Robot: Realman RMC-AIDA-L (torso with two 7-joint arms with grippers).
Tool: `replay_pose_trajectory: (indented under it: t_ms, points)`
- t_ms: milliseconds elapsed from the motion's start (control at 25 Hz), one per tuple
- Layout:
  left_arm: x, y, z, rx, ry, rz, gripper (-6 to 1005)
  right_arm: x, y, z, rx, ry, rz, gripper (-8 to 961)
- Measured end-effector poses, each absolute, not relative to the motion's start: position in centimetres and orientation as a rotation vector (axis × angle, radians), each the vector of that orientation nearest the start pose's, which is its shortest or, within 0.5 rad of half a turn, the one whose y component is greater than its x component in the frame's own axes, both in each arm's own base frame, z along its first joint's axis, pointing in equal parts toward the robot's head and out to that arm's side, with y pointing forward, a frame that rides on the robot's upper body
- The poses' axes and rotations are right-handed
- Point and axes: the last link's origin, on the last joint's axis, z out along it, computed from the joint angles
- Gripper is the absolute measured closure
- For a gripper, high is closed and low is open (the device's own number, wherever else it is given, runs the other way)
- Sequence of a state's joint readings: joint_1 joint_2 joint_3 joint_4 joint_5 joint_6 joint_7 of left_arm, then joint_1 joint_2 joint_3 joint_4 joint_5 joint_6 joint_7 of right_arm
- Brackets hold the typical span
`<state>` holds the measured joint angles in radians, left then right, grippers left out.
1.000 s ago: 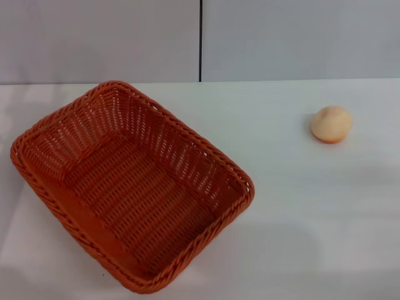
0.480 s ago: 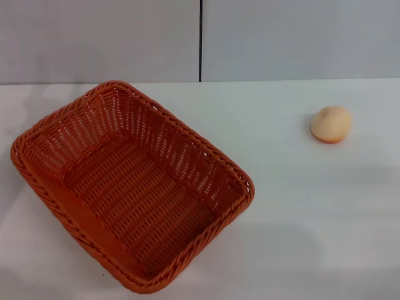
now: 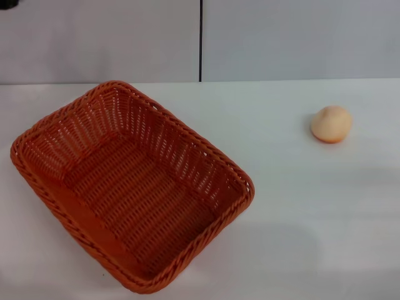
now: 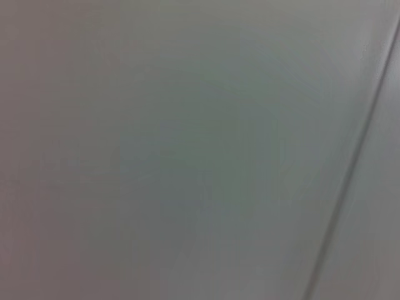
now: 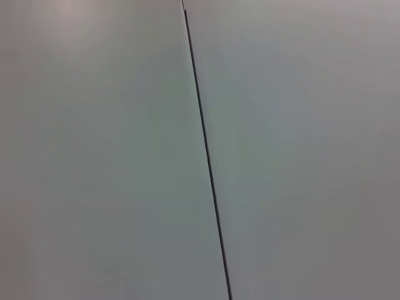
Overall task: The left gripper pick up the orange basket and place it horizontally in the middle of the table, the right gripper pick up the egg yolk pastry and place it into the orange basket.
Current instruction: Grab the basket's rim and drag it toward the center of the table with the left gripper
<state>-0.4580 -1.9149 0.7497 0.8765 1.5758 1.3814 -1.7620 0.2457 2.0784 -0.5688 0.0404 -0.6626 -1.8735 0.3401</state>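
Observation:
The orange basket [image 3: 131,187] lies empty on the left half of the white table [image 3: 300,212], turned diagonally, with one corner toward the back wall. The egg yolk pastry [image 3: 331,124] sits alone on the table at the right, well apart from the basket. A small black piece of my left gripper [image 3: 7,3] shows at the top left corner of the head view, high above and behind the basket. My right gripper is out of view. Both wrist views show only grey wall.
A grey panelled wall with a dark vertical seam [image 3: 200,39] stands behind the table. The same kind of seam [image 5: 206,156] crosses the right wrist view. Bare tabletop lies between basket and pastry.
A black piece of the left gripper has come into the top left corner of the head view. Basket and pastry have not moved.

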Motion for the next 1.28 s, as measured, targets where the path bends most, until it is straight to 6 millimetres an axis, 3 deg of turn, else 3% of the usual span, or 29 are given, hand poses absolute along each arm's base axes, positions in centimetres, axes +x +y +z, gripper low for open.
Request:
replay_pose_trajectory:
  t_ms: [200, 440, 840, 1280]
  points:
    - [-23.6, 37.7, 14.7, -2.434, -0.823, -0.607, 386, 35.2, 21.8, 7.0, -1.152, 0.286, 0.993, 284]
    - [-22.5, 37.3, 13.8, -2.561, -0.894, -0.146, 399, 35.3, 22.1, 7.2, -1.145, 0.283, 0.989, 284]
    - [-24.1, 38.4, 10.6, -2.543, -0.957, 0.211, 420, 35.1, 22.4, 7.4, -1.149, 0.273, 0.997, 284]
    - [-25.2, 38.8, 9.2, -2.538, -0.975, 0.271, 444, 35.2, 22.2, 7.3, -1.144, 0.278, 0.995, 285]
